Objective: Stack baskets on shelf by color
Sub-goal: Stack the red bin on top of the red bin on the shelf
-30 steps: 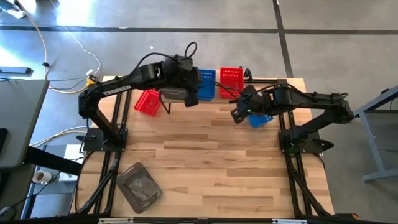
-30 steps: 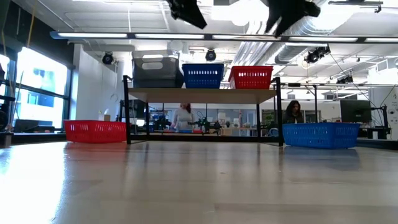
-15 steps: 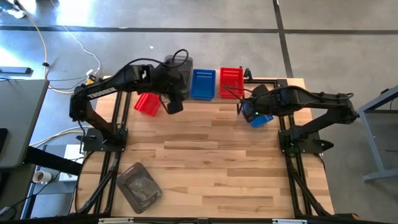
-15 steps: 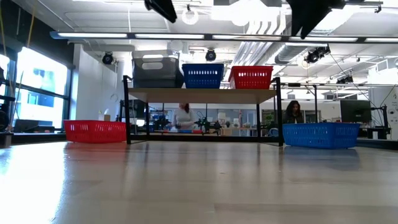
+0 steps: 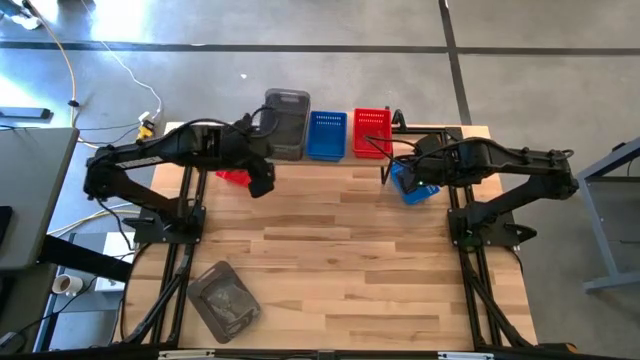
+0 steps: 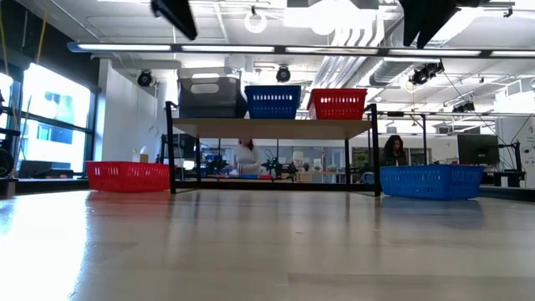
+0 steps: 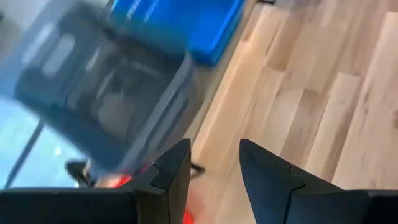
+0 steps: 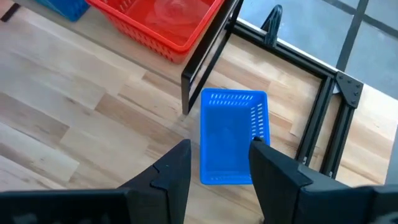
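One blue basket (image 8: 231,138) sits on the table beside the shelf (image 6: 272,128), under your right gripper (image 8: 217,163), which is open and empty. Descend off-centre and a finger could catch the rim and tip it.

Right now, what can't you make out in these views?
- Red basket on the table: high view, mostly covered by the left arm.
- Grey basket: left wrist view, motion-blurred; its contents are unreadable.
- Both grippers: low view, cut off by the top edge.
- Stack counts on the shelf: not countable in any view.
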`<state>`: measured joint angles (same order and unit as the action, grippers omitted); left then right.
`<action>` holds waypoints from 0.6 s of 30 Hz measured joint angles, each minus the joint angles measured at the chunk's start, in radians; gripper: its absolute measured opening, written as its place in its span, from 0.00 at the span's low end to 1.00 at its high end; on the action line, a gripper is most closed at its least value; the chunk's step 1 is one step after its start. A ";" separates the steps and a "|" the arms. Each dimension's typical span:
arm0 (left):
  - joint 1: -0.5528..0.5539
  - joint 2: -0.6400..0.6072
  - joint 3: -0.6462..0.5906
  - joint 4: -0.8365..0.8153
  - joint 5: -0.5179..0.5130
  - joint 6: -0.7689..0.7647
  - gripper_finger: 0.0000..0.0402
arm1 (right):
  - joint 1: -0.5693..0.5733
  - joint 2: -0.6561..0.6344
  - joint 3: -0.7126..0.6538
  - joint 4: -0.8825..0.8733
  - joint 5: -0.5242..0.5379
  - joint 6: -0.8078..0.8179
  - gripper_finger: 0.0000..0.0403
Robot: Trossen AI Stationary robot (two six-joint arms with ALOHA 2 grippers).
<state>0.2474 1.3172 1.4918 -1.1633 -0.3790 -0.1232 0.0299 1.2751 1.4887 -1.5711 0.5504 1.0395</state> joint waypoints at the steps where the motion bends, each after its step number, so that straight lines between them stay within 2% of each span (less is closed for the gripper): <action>1: 0.000 -0.021 -0.027 -0.001 0.000 -0.021 0.31 | 0.000 0.000 0.000 0.000 -0.002 0.000 0.36; 5: 0.000 -0.096 -0.104 0.001 -0.032 -0.093 0.31 | -0.001 0.000 0.000 0.000 -0.006 0.000 0.36; 11: 0.017 -0.193 -0.162 -0.003 -0.174 -0.171 0.31 | -0.001 0.000 0.000 0.008 -0.010 0.000 0.36; 18: 0.161 -0.274 -0.188 -0.006 -0.258 -0.199 0.31 | -0.001 0.000 0.000 0.010 -0.037 -0.006 0.36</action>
<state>0.4089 1.0435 1.3041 -1.1698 -0.6365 -0.3218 0.0288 1.2755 1.4887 -1.5616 0.5138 1.0338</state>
